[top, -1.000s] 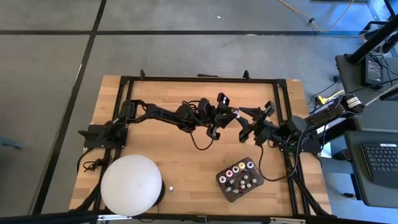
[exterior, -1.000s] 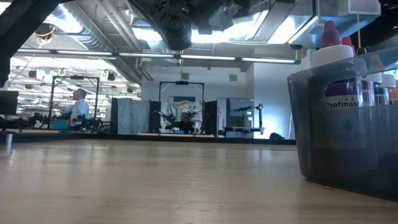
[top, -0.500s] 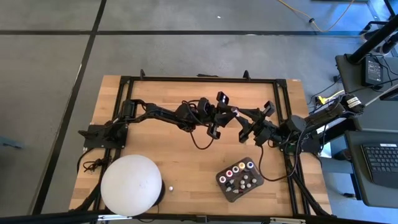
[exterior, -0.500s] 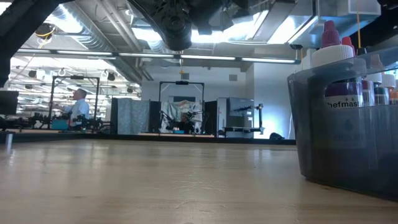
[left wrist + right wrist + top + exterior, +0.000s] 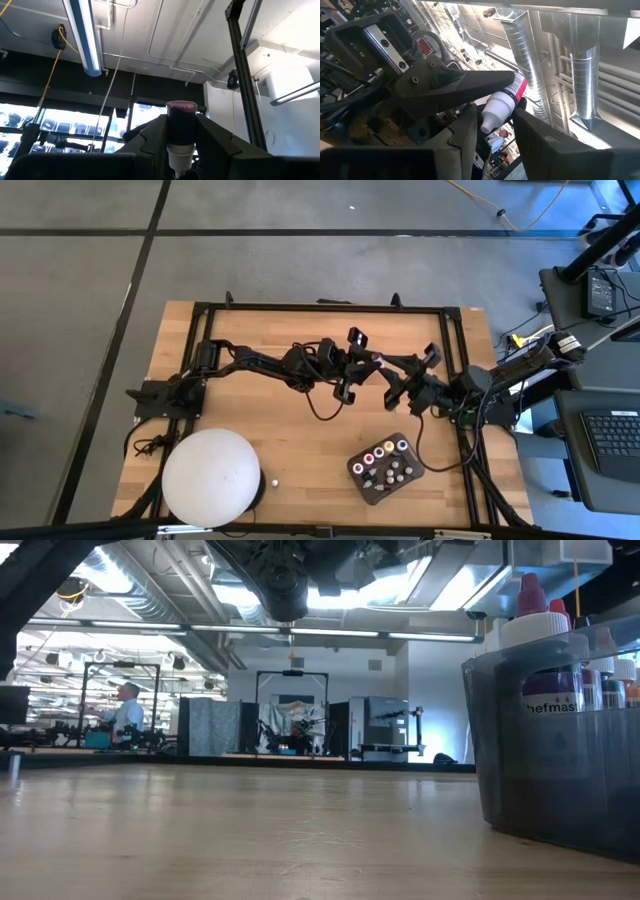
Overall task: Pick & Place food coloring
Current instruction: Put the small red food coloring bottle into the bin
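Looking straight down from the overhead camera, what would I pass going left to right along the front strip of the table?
Big white dome → one tiny white object lying alone on the wood → dark grey tray full of little food coloring bottles.

— What colours are on the tiny plastic food-coloring bottle (image 5: 506, 100) between the grippers?
— A white neck and cap end, with a red body; in the left wrist view the same bottle (image 5: 180, 131) looks dark crimson above a white collar.
— And the fingers holding it?
— Matte black fingers (image 5: 150, 140), both sets.
— The table?
— Light honey-brown wooden tabletop (image 5: 260, 405) with fine grain, framed in black.
— Anything else?
— A plain white dome (image 5: 211, 477), and a dark grey rounded tray (image 5: 356, 470) showing red, orange, yellow and white bottle tops (image 5: 385, 448).
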`<control>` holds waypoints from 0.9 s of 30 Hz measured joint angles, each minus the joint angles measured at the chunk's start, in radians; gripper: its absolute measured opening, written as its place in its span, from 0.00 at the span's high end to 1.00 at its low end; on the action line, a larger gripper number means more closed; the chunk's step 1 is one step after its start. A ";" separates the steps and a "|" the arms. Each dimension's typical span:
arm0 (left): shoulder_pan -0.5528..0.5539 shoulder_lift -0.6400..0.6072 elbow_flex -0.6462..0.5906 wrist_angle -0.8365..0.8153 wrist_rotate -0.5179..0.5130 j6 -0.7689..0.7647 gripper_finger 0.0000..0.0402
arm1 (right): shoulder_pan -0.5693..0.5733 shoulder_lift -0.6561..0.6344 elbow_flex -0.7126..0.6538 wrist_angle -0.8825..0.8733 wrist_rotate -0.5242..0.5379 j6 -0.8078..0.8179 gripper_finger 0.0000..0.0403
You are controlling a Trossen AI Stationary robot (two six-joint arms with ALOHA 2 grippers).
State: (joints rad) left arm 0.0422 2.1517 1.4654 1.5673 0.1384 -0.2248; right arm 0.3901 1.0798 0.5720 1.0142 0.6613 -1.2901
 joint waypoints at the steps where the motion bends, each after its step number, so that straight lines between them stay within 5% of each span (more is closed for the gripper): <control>1: 0.000 0.000 0.000 0.000 0.001 0.000 0.79 | 0.001 0.000 0.000 -0.002 0.000 -0.002 0.66; 14: 0.001 0.002 -0.002 -0.006 -0.102 -0.064 0.79 | 0.028 0.001 0.000 0.011 0.021 -0.087 0.41; 27: -0.002 0.002 -0.002 -0.002 -0.095 -0.103 0.79 | 0.028 0.001 0.000 -0.073 0.045 -0.240 0.39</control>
State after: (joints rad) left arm 0.0402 2.1532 1.4631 1.5658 0.0437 -0.3278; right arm 0.4178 1.0812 0.5720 0.9416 0.7059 -1.5304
